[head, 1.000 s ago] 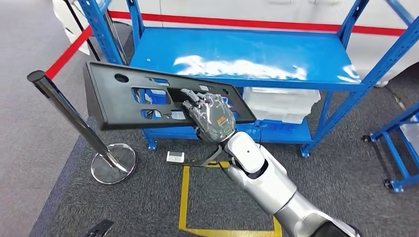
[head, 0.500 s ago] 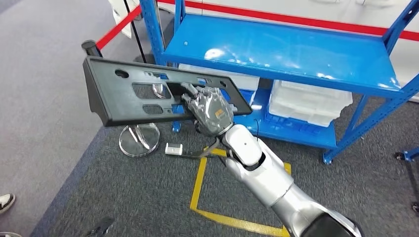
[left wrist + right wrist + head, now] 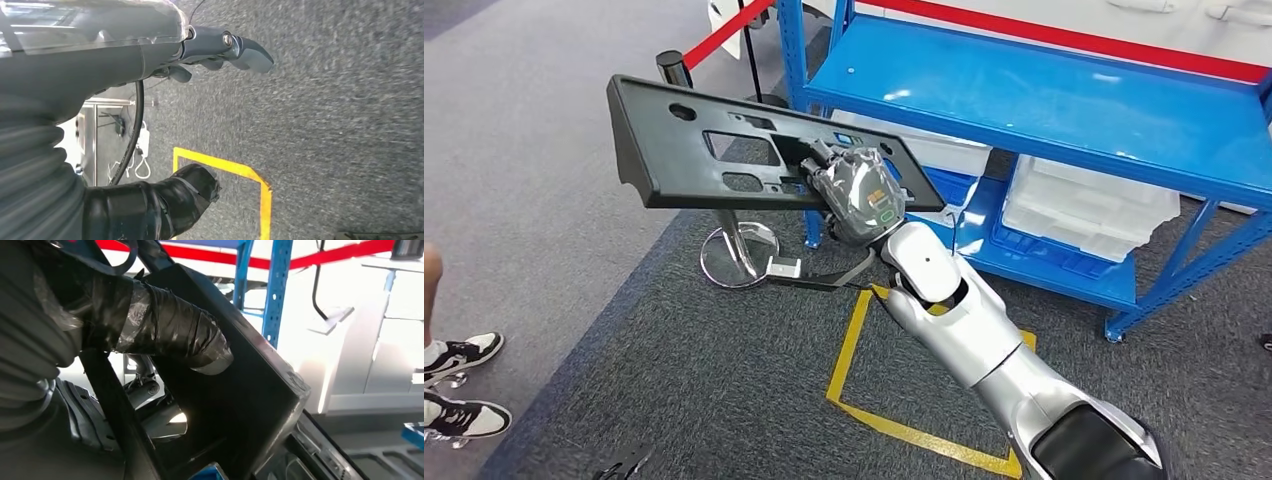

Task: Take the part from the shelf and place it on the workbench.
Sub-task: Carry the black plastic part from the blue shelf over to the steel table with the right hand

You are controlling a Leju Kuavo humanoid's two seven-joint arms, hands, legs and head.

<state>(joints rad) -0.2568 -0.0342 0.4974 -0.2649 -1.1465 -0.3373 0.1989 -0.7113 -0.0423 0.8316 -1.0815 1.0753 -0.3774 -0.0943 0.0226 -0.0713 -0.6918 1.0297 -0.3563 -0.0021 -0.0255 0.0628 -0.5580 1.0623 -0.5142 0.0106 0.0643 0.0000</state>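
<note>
We see, in the head view, a blue metal shelf (image 3: 1064, 100) filling the upper right of the frame, its top deck bare and glossy, with clear plastic bins (image 3: 1089, 210) on the lower level. Grey carpet covers the rest, marked by a yellow taped square (image 3: 864, 330) at lower centre. No workbench appears in the frame, so we judge the carry to be in an early stage.

The task's thing is a long black panel (image 3: 694, 150), a flat part with several cut-out windows. It is off the shelf and held in the air at upper left of the frame, in front of the shelf's left corner post. Its long axis runs across the frame, from upper left down toward centre, roughly level.

Our right hand (image 3: 859, 195) grips the panel near its middle, fingers reaching through a cut-out; the right wrist view shows the taped thumb (image 3: 170, 335) pressed on the dark plastic. The panel therefore reaches out to both sides of the grip, unsupported, and we judge that this overhang is what the coming move must allow for.

Our left hand (image 3: 200, 47) hangs over the carpet, holding nothing, fingers partly curled

At the lower left edge stand a person's sneakers (image 3: 459, 385), and a chrome stanchion base (image 3: 739, 255) sits beneath the panel
</note>
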